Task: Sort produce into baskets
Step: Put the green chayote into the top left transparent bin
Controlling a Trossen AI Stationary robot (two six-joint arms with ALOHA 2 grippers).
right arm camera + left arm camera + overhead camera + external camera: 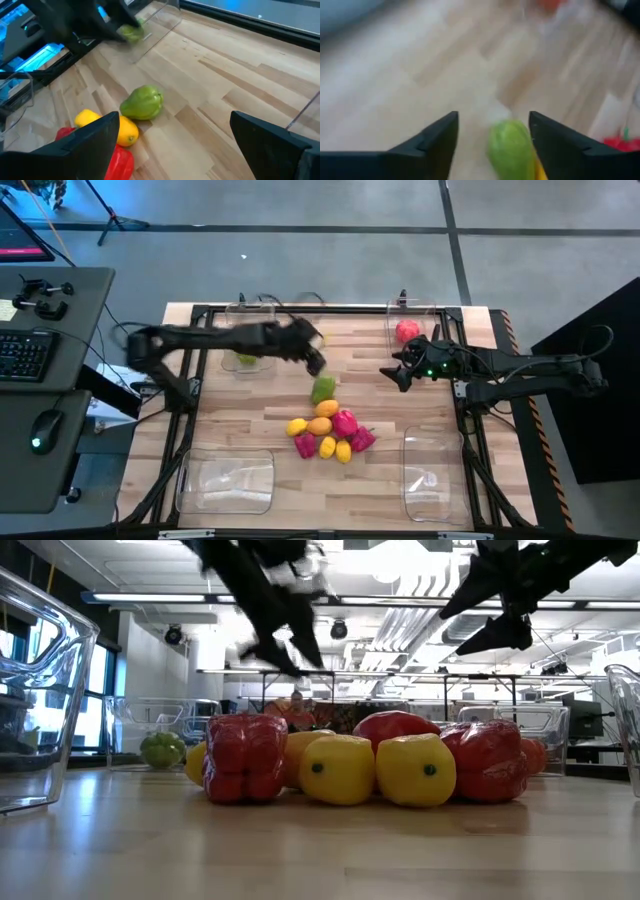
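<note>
Far left bin (243, 340) is holding one green piece (244, 359). Near left bin (226, 480) is sitting see-through at the desk (250, 410) front edge.

Left tool (316, 364) is hovering above the centre, just behind the green pear-like piece (323, 389); fingers (437, 137) are standing apart with nothing between them, the green piece lying on the desk below the gap.

The pile is resting mid-desk: green piece at its far end, then orange (326, 409), yellow (297, 426), and red or pink pieces (345, 423), all touching or just beside one another.

Right tool (397, 371) is hanging released over the desk, right of the pile, near the far right bin (425, 320), which is holding a red piece (407, 331). Near right bin (433, 475) is sitting at the front right.
</note>
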